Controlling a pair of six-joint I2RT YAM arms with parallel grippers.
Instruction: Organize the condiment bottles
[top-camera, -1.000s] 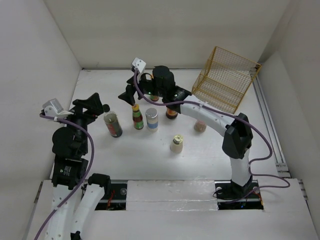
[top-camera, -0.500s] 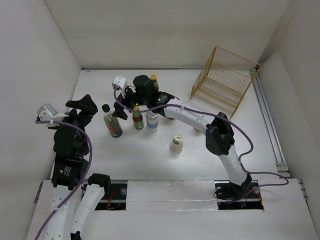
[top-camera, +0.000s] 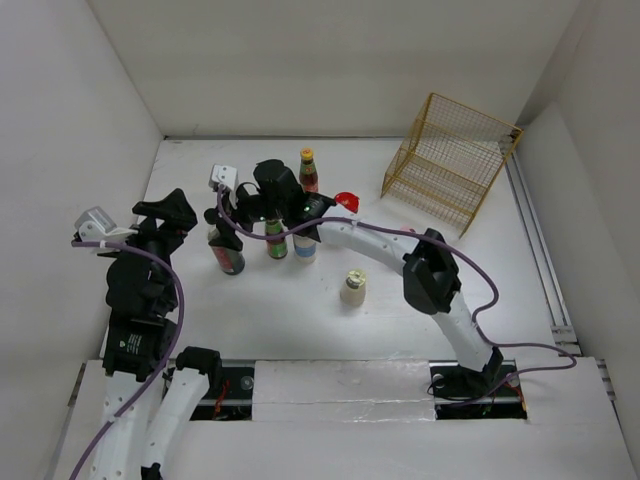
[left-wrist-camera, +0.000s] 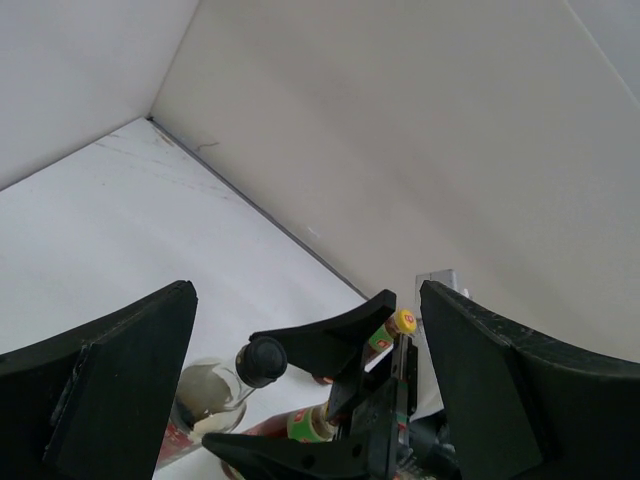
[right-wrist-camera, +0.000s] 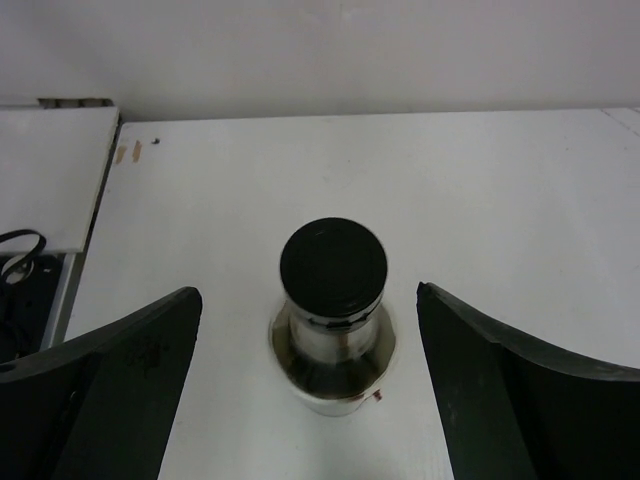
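L gripper (top-camera: 172, 208) sits at far L of the table (top-camera: 420, 300), held up above the surface. Fingers spread wide, nothing btwn them; its wrist cam looks past them toward the back wall and the R arm's fingers.

Just R of it, R gripper (top-camera: 222, 222) has its arm stretched across from the R base. It hangs over the black-cap bottle (top-camera: 228, 258). In the R wrist view, the fingers are wide apart w/ the bottle centred btwn them and a clear gap each side, so no contact. The bottle is upright: black round cap, glass neck, dark red body.

Next R in the same row is the red-green bottle (top-camera: 275, 241), upright. The silver-cap bottle (top-camera: 304, 244) is just beside it, partly under the R arm. These 3 stand mid-L on the table.

Behind the row, toward the back wall, is the yellow-cap bottle (top-camera: 308, 170), upright and apart from the rest. It also shows small in the L wrist view.

R of that is a red-top item (top-camera: 345, 200), partly hidden by the R arm; can't tell its shape.

The cream-cap bottle (top-camera: 352, 287) stands alone nearer the front edge, R of the row and well apart from it.

Far R at the back is the basket (top-camera: 450, 160), yellow wire, tilted, w/ no bottle seen inside.
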